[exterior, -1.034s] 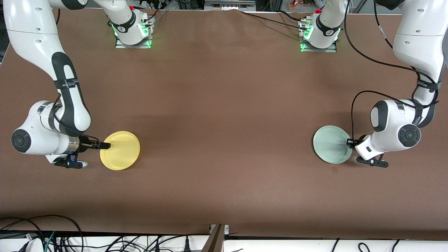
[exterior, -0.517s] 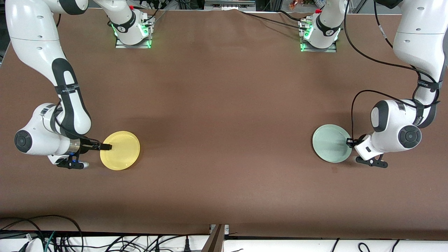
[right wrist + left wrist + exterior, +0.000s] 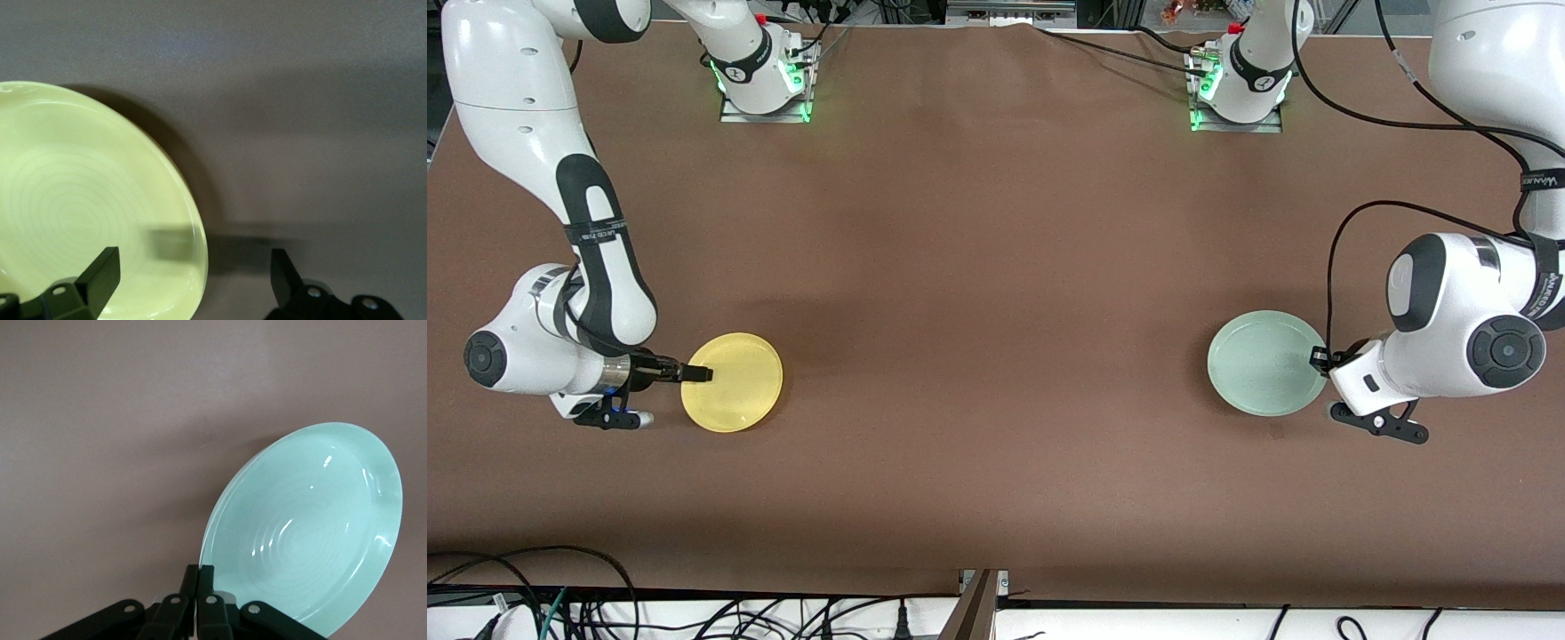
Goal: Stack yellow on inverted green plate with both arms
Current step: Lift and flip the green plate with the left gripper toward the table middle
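The yellow plate [image 3: 734, 382] lies on the brown table toward the right arm's end. My right gripper [image 3: 698, 373] is open, with its fingers on either side of the plate's rim; the right wrist view shows the plate [image 3: 80, 207] and the wide gap of the gripper [image 3: 193, 270]. The pale green plate [image 3: 1263, 363] is toward the left arm's end, hollow side up. My left gripper [image 3: 1319, 360] is shut on its rim and holds it above the table. The left wrist view shows the plate [image 3: 313, 533] tilted, with the gripper [image 3: 203, 577] pinched on its edge.
The two arm bases [image 3: 765, 84] [image 3: 1236, 89] stand at the table's edge farthest from the front camera. A black cable [image 3: 1334, 267] hangs from the left arm beside the green plate. Loose cables [image 3: 516, 596] lie below the table's near edge.
The left arm has risen with the green plate, which now shows larger and a little more toward the table's middle. The right arm and the yellow plate have hardly moved.
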